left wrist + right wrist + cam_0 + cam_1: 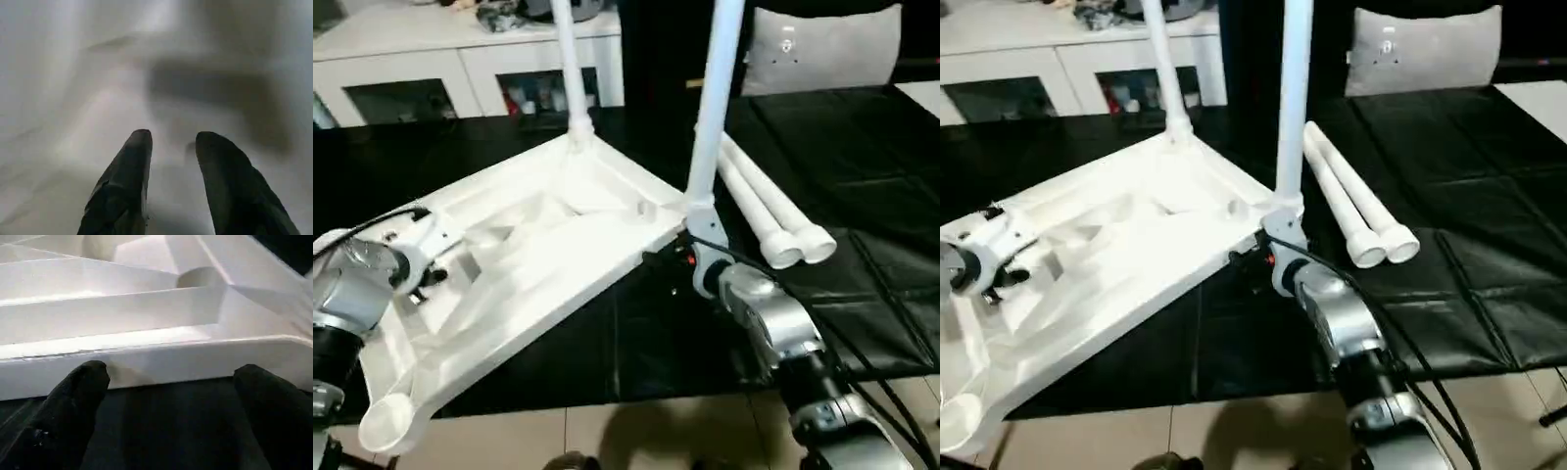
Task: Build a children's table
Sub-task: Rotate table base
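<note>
1. The top (538,255) is laid upside down on the black surface (862,196), with its ribbed underside turned up. Its near corner hangs over the front edge of the surface, above a tiled floor (636,431).
2. Two legs are already stood in corner sockets: the far leg (566,59) at the back corner and the near leg (715,98) at the right corner. Both are cut off by the upper edge of the head views.
3. Two loose legs (769,211) are laid side by side on the black surface, just to the right of the near leg, touching each other, with their open ends turned to the robot.
4. An empty socket (386,421) is seen at the near left corner of the top.
5. The left gripper (171,147) is held close over the white underside of the top, on its left part. Its fingers (132,166) are parted a little and nothing is seen between them.
6. The right gripper (171,377) is placed at the right edge of the top, near the base of the near leg. Its fingers (83,387) are spread wide and nothing is held; the rim of the top is seen just beyond them.
7. A white cabinet (460,59) with glass doors is seen behind the surface.
</note>
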